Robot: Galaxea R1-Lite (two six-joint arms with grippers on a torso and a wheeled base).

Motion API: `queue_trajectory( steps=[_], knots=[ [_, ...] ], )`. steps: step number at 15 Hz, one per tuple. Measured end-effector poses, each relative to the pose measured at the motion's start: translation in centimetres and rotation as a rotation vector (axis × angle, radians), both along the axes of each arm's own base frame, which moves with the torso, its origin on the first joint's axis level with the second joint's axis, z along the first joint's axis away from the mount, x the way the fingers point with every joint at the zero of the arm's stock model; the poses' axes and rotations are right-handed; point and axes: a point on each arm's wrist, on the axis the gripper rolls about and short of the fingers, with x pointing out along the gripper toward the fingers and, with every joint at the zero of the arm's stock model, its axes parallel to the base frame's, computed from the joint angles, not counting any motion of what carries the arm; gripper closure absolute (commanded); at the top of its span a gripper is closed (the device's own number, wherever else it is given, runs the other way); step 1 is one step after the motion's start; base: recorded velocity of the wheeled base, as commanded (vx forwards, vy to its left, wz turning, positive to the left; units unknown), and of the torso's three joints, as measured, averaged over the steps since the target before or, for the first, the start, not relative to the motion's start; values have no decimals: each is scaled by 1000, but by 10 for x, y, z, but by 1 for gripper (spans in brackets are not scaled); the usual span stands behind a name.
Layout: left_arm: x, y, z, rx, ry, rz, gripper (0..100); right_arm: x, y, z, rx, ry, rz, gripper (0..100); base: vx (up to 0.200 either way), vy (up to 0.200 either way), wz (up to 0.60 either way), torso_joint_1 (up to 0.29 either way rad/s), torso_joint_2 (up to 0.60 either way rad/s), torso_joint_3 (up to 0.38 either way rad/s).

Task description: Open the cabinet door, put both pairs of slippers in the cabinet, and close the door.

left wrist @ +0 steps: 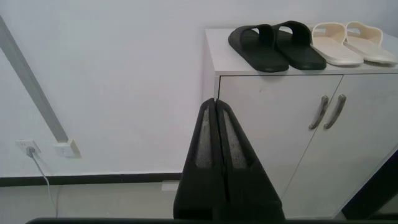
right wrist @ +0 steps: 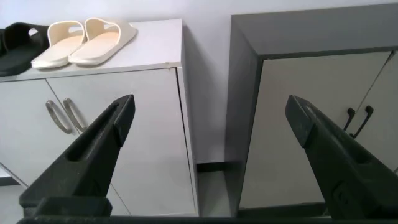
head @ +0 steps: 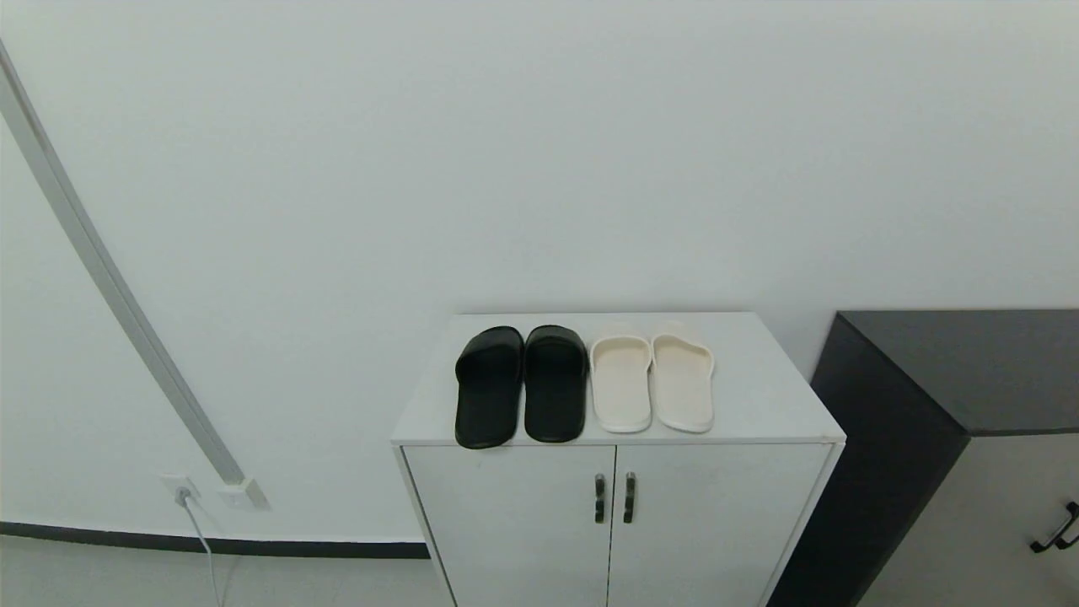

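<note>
In the head view, a white cabinet (head: pixel 775 396) stands against the wall with its 2 doors shut, left door (head: pixel 514 531) and right door (head: pixel 716 523), and 2 dark handles (head: pixel 599 497) side by side at the centre seam. On its top lie 2 pairs in a row with heels toward the front edge: the black slippers (head: pixel 493 388) on the left and the cream slippers (head: pixel 624 384) just beside them on the right. A dark cabinet (head: pixel 885 472) stands close on the right, and a wall socket (head: pixel 179 487) with a cable plugged in sits low on the left. In the left wrist view, the left gripper (left wrist: pixel 216 143) hangs in front of the white cabinet's left corner, below the top, its 2 fingers (left wrist: pixel 205 149) pressed together with nothing between them. In the right wrist view, the right gripper (right wrist: pixel 210 106) is spread wide and empty, facing the gap between the white cabinet and the dark cabinet.
</note>
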Motion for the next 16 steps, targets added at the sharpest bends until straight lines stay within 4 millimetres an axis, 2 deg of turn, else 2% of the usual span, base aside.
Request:
queue_trajectory(
  steps=[3, 4, 6, 8, 11, 14, 16],
  knots=[
    [0, 0, 0, 0, 0, -1, 100, 0, 0, 1, -11, -1, 3, 0, 0, 0, 0, 0, 0, 0],
    [0, 0, 0, 0, 0, 0, 100, -1, 0, 7, 1, -16, 3, 0, 0, 0, 0, 0, 0, 0],
    [0, 0, 0, -3, 0, 0, 100, -4, 0, 35, 44, -42, 12, 0, 0, 0, 0, 0, 0, 0],
    [0, 0, 0, -2, 0, 0, 100, 1, 0, 45, 19, 10, 32, 0, 0, 0, 0, 0, 0, 0],
    [0, 0, 0, -1, 0, 0, 100, 18, 2, 33, 15, 167, 128, 0, 0, 0, 0, 0, 0, 0],
    [0, 0, 0, -1, 0, 0, 100, 43, 4, 45, 22, 248, 195, 0, 0, 0, 0, 0, 0, 0],
    [0, 0, 0, -1, 0, 0, 100, 68, 8, 58, 41, 276, 235, 0, 0, 0, 0, 0, 0, 0]
  ],
)
